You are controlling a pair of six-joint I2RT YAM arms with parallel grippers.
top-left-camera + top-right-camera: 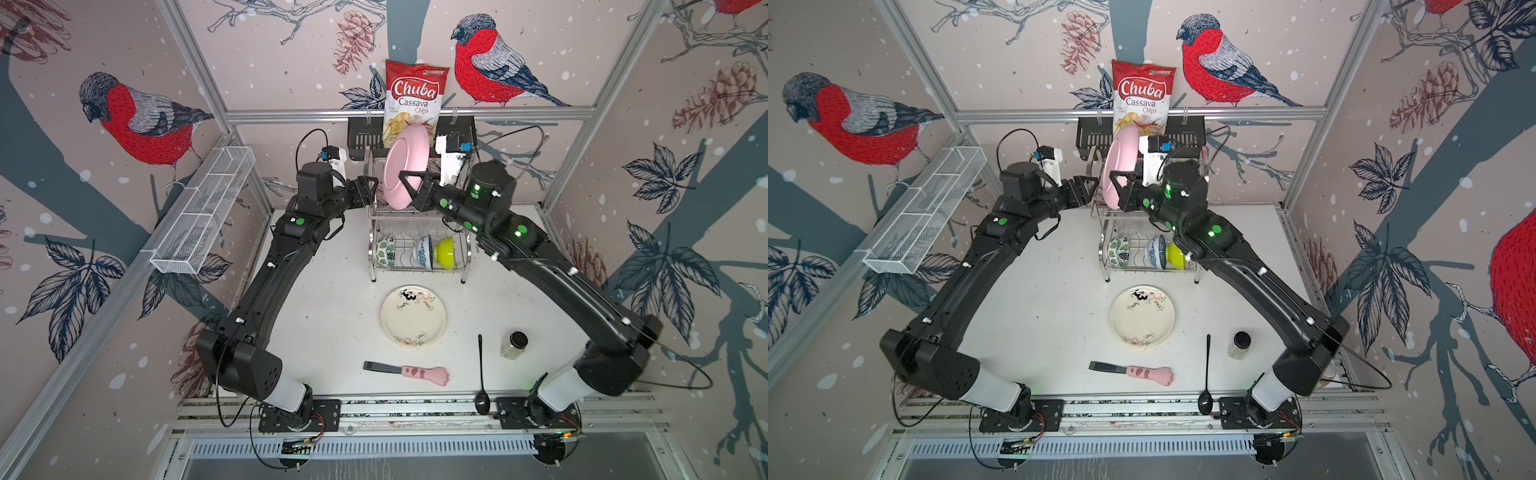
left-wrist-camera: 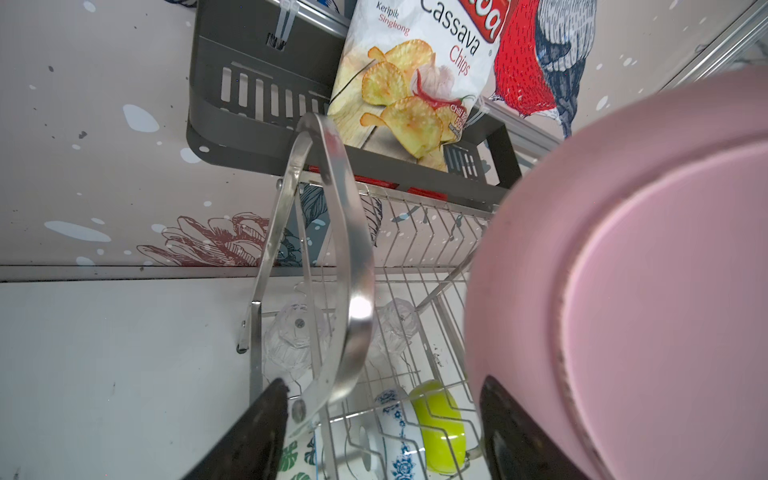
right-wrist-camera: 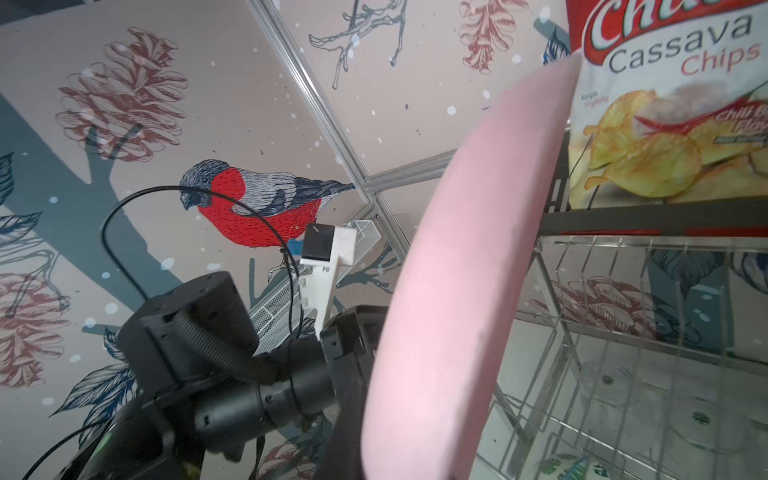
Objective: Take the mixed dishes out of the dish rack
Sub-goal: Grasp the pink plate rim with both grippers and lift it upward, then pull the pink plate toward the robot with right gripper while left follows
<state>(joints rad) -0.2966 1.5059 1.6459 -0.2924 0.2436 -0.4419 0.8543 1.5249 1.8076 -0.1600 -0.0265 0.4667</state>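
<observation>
Well to the left of the dish rack [image 1: 415, 269], the white mesh tray [image 1: 203, 208] hung on the wall frame. My left gripper [image 1: 371, 188] sat just left of the rack's upper tier, beside its curved steel handle [image 2: 349, 257]. Its fingers [image 2: 253, 432] were spread wide and held nothing. In the left wrist view one finger lay close against the pink plate [image 2: 644, 291], though I could not tell whether they touched. In the rack's lower tier the green-leaf bowl [image 1: 384, 249] stood on edge at the left end. The blue-white bowl [image 1: 426, 251] and the lime bowl [image 1: 444, 252] stood side by side toward the right, and clear glasses [image 2: 291, 332] showed under the upper tier. The pink plate stood on edge, tilted, over the left part of the upper tier. My right gripper [image 1: 409, 185] reached in from the rack's right side with its fingers pinched on the plate's rim. In front of the rack the drawing-decorated plate [image 1: 413, 316] lay flat on the table [image 1: 324, 291]. Further front and to the right were the black spoon [image 1: 481, 374] and the small jar [image 1: 514, 345].
</observation>
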